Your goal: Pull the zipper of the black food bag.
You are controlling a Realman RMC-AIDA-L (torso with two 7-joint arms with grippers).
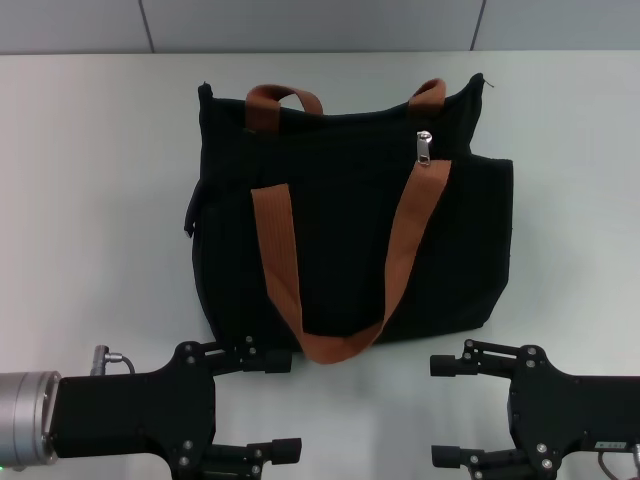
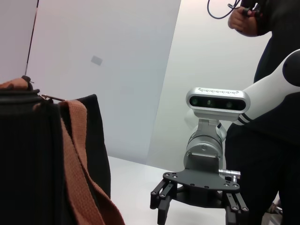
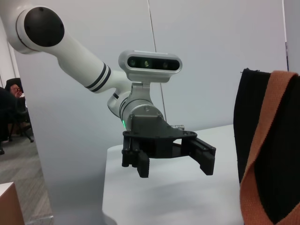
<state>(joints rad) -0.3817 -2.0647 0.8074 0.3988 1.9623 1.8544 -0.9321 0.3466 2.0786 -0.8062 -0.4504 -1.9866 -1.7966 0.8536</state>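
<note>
The black food bag [image 1: 345,230] stands upright in the middle of the white table, with its orange-brown straps [image 1: 280,260] draped over its front. Its silver zipper [image 1: 425,148] sits on the zip line near the bag's upper right, beside the right strap. My left gripper [image 1: 280,405] is open near the front edge, just short of the bag's lower left corner. My right gripper [image 1: 445,410] is open near the lower right corner. Neither touches the bag. Across the bag [image 2: 28,164] the left wrist view shows the right gripper [image 2: 197,211]. The right wrist view shows the left gripper [image 3: 173,165] beside the bag [image 3: 251,122].
The white table [image 1: 90,200] extends on both sides of the bag up to a grey wall behind. A person in black [image 2: 276,70] stands behind the right arm, off the table.
</note>
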